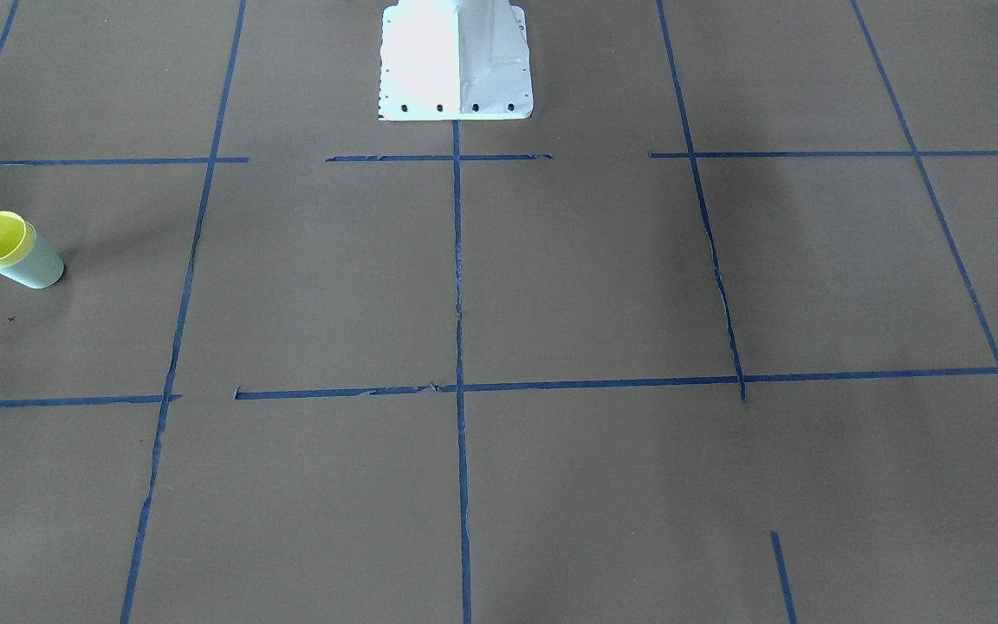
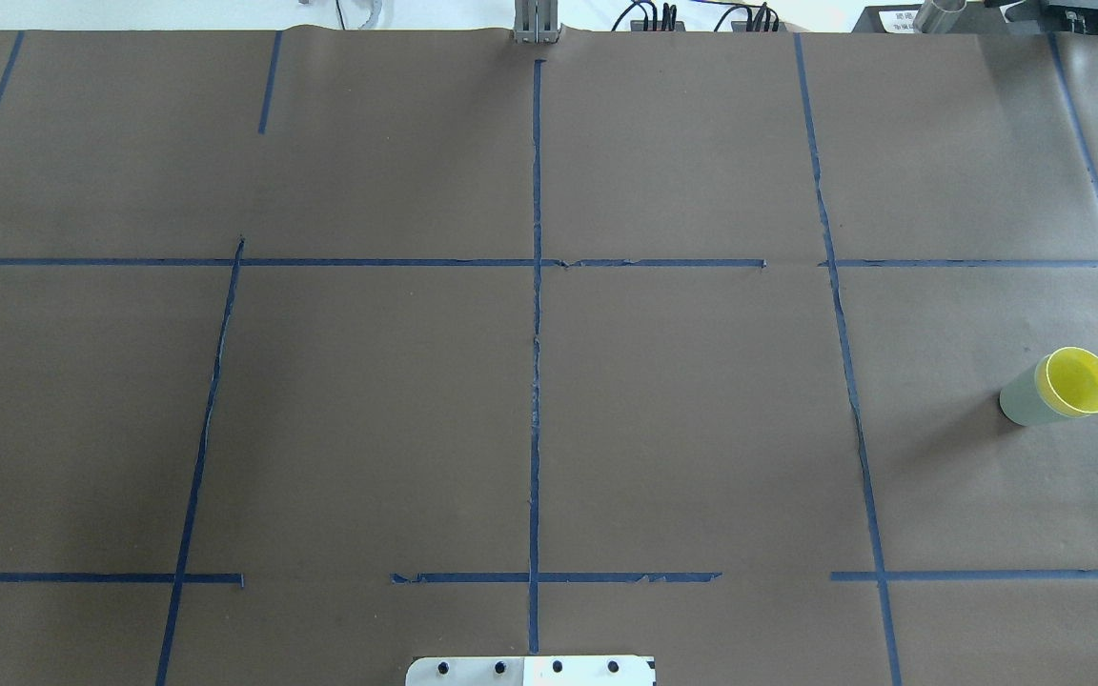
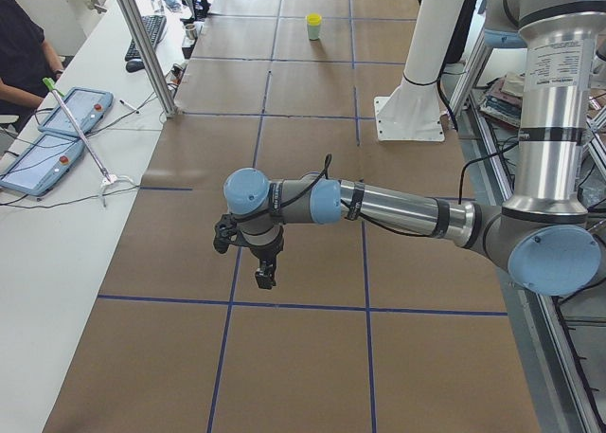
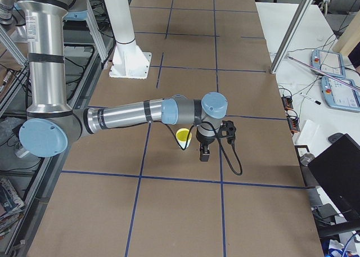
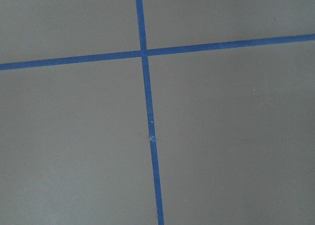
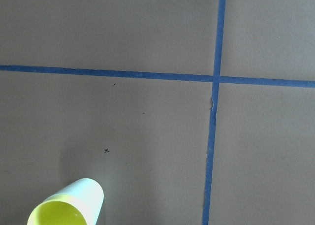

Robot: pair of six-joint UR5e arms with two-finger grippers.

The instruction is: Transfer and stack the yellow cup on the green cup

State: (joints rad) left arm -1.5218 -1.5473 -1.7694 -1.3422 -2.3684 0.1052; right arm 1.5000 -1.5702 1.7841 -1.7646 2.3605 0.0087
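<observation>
Inside the pale mint-green plastic tapered cup, upright on your bench: bright yellow plastic tapered cup. Near it, the right gripper; the left gripper well apart. Either's spread you cannot tell.

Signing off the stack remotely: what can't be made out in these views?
- Left gripper: shows only in the left side view, small and dark; open or shut unclear.
- Right gripper: only in the right side view; same doubt.
- Yellow cup: walls hidden inside green cup; seating depth unclear.
- Right wrist view: bottom edge cuts off both cups.
</observation>
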